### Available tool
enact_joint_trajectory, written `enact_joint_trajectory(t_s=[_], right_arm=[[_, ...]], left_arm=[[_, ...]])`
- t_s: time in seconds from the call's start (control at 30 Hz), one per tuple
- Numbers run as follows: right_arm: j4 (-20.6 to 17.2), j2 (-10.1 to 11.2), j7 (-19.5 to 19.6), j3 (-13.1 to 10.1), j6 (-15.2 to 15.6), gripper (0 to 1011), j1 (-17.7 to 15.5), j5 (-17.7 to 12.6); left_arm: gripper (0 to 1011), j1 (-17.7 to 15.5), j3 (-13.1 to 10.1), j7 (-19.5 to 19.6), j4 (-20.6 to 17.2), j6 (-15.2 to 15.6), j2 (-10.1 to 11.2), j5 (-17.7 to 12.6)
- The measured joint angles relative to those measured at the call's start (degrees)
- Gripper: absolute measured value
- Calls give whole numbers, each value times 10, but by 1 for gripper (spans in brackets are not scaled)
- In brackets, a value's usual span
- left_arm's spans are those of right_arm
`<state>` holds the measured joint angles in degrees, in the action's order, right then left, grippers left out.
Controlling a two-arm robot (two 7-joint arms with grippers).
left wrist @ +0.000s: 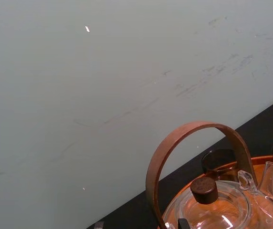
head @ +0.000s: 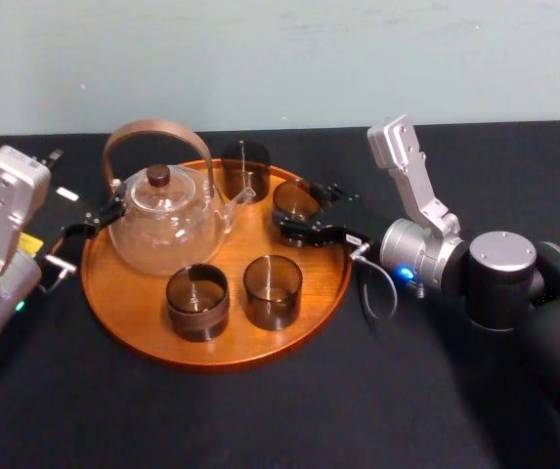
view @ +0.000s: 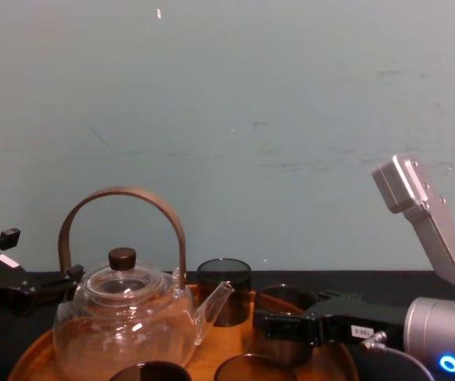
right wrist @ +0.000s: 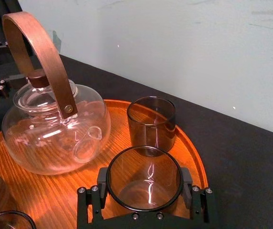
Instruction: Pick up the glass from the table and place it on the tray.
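Observation:
The glass (head: 296, 202) is a dark smoky tumbler, upright over the right part of the round orange-brown tray (head: 211, 357), and I cannot tell whether its base touches the wood. My right gripper (head: 294, 207) is shut on it, reaching in from the right. In the right wrist view the glass (right wrist: 144, 179) sits between the black pads (right wrist: 187, 183) of the right gripper (right wrist: 145, 177). My left gripper (head: 92, 219) is open at the tray's left rim, beside the teapot. The table (head: 407, 410) is matte black.
A glass teapot (head: 167, 220) with a wooden handle fills the tray's left half. Three more smoky glasses stand on the tray: one at the back (head: 245, 168) and two at the front (head: 198, 301) (head: 273, 290). A pale wall stands behind the table.

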<state>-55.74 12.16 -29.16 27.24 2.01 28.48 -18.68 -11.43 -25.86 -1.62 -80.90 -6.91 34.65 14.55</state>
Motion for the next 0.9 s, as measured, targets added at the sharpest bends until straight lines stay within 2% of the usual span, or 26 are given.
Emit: enact_joint_trajectory(t_s=[0.13, 0.23, 0.73, 0.9], right_arm=[[0, 0, 0, 0, 0, 934, 0, 0], [0, 0, 0, 0, 0, 1002, 0, 0], [-1, 0, -1, 0, 1, 1002, 0, -1], [-6, 3, -3, -7, 13, 1002, -7, -11]], left_arm=[[1009, 0, 0, 0, 0, 0, 0, 0], [1009, 0, 0, 0, 0, 0, 0, 0], [1009, 0, 0, 0, 0, 0, 0, 0], [1010, 0, 0, 0, 0, 0, 0, 0]])
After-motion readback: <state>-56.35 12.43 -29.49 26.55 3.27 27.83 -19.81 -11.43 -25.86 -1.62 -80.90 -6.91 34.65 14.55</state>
